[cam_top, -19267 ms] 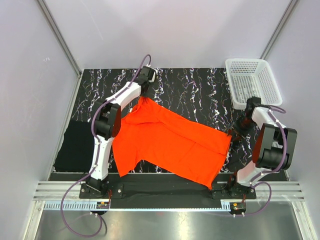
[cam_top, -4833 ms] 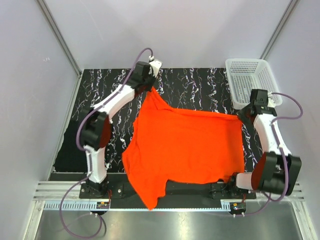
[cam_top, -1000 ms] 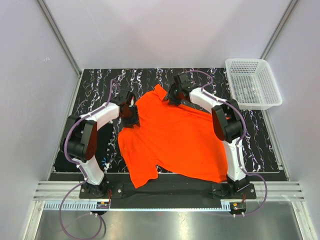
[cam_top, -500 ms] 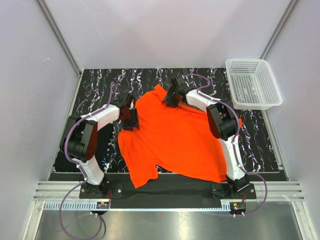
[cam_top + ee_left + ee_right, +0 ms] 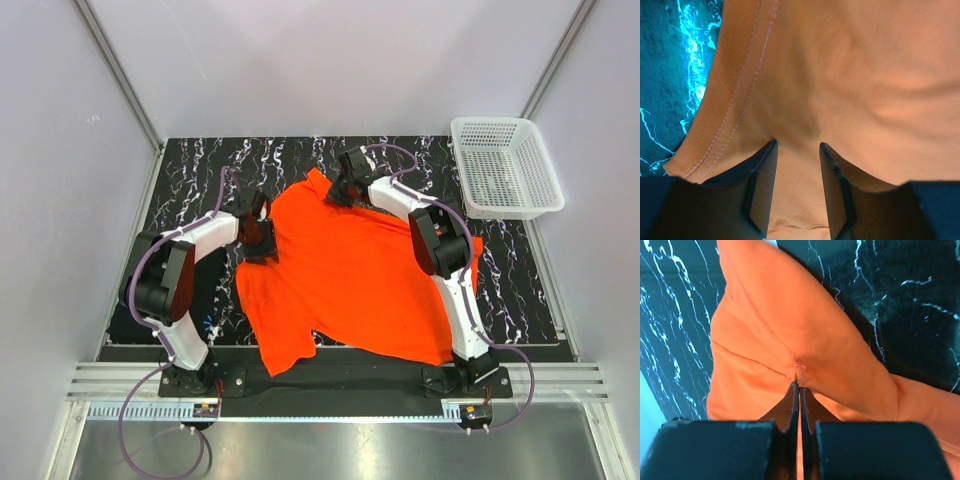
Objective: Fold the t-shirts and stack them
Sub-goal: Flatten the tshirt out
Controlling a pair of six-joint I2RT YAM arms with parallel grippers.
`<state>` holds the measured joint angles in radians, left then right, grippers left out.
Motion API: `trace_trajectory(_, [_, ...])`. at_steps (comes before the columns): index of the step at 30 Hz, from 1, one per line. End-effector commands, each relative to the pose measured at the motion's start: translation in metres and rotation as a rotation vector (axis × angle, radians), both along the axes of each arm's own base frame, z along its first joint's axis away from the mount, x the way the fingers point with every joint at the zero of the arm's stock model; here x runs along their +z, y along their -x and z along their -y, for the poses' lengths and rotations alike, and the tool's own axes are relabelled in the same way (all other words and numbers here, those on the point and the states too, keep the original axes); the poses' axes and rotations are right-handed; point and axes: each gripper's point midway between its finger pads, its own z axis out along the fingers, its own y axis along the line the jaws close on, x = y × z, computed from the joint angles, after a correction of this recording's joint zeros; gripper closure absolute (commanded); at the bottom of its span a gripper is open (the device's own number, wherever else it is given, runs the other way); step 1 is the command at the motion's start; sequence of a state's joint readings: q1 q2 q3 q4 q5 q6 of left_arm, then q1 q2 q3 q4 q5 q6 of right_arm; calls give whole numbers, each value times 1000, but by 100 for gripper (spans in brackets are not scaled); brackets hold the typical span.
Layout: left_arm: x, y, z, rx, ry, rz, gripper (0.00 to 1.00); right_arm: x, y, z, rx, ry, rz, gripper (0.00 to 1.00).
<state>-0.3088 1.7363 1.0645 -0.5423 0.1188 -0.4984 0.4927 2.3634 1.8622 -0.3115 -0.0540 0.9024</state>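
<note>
**A:** Orange-red t-shirt [image 5: 350,280]: where did it lie?

**B:** Spread on the marbled mat [image 5: 200,170], about mid-table. Wrinkled, mostly flat.

**A:** Orientation?

**B:** The long axis ran on a slant, from a pointed corner at the far side, left of centre, down to the near right corner. A lobe at the near left hung past the mat's near edge onto the black base plate [image 5: 350,378]. I could not tell neck from hem in the overhead view.

**A:** Right gripper [image 5: 799,390]?

**B:** Clenched on the shirt, just beside that far pointed corner. The wrist view showed the jaws pressed together with only a hairline slit between them. A stitched seam junction was pinched at the tips, and the cloth ridged away from it.

**A:** Left gripper [image 5: 797,146]?

**B:** Down on the shirt's left edge. Its fingers [image 5: 760,190] stood apart, with cloth showing in the gap. A double-stitched hem ran just to their left, and the mat lay beyond it. Released, as far as the view showed.

**A:** Surroundings?

**B:** The black t-shirt [image 5: 125,300] lay folded at the mat's left edge, partly behind the left arm and apart from the orange one. The white mesh basket [image 5: 505,165] sat at the far right corner, well apart from both.
</note>
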Motion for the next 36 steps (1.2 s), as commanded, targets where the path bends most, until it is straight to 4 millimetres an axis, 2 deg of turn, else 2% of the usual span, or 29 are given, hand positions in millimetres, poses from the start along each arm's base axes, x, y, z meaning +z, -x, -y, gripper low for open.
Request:
trace_trajectory(1, [17,-8,3,0,36,62,56,28,-24,5,-56,25,107,100])
trace_trajectory(2, [17,-8,3,0,37,63,56,38,-26,9,-63,37,125,100])
trace_trajectory(5, [16,-7,-1,4,31,66,56,47,-36,34,-116,56,144,100])
trace_trajectory(7, [16,-7,-3,8,30,64,56,47,-46,52,-135,46,140,100])
trace_trajectory(9, [16,-6,-3,1,29,66,56,45,-59,57,-98,21,171,98])
trace_trajectory(10, [17,-6,-3,-2,26,70,56,42,-62,57,-75,7,172,97])
trace_trajectory(11, [18,-6,-4,-4,26,74,56,32,-69,69,-86,11,161,98])
trace_trajectory(13, [20,-6,-4,-10,24,82,57,32,-75,78,-107,-24,156,98])
trace_trajectory(14, [21,-6,-4,-12,22,86,57,43,-84,83,-136,-60,193,98])
trace_trajectory(15, [22,-6,-5,-10,22,89,57,41,-85,86,-143,-76,195,96])
trace_trajectory(17, [21,-4,-6,-8,20,85,57,45,-90,84,-144,-129,202,91])
trace_trajectory(21, [21,-3,-4,-13,27,80,57,47,-99,101,-226,-198,172,80])
trace_trajectory(22, [23,-5,-4,-13,28,87,57,46,-99,104,-225,-211,163,73])
trace_trajectory(23, [25,-6,-3,-16,29,92,57,48,-100,106,-225,-221,159,70])
trace_trajectory(24, [28,-7,-4,-16,30,100,57,51,-103,111,-220,-229,165,69])
trace_trajectory(25, [33,-9,-3,-17,31,114,57,56,-101,107,-178,-247,164,66])
trace_trajectory(27, [40,-13,-1,-18,41,133,57,73,-101,103,-107,-215,207,63])
trace_trajectory(28, [46,-19,1,-16,49,148,57,75,-96,104,-87,-192,195,61])
trace_trajectory(30, [52,-28,4,-13,59,166,57,90,-94,109,-51,-128,232,55])
trace_trajectory(32, [53,-37,7,-5,65,176,57,102,-93,116,-32,-73,262,52])
trace_trajectory(33, [60,-46,11,-4,74,196,57,106,-93,117,-29,-59,272,52])
trace_trajectory(34, [52,-49,14,-5,81,175,57,107,-92,117,-16,-51,272,52])
trace_trajectory(35, [52,-55,18,2,98,174,57,103,-92,112,6,-41,272,55])
trace_trajectory(36, [53,-62,23,6,115,176,57,107,-95,108,18,-46,283,57])
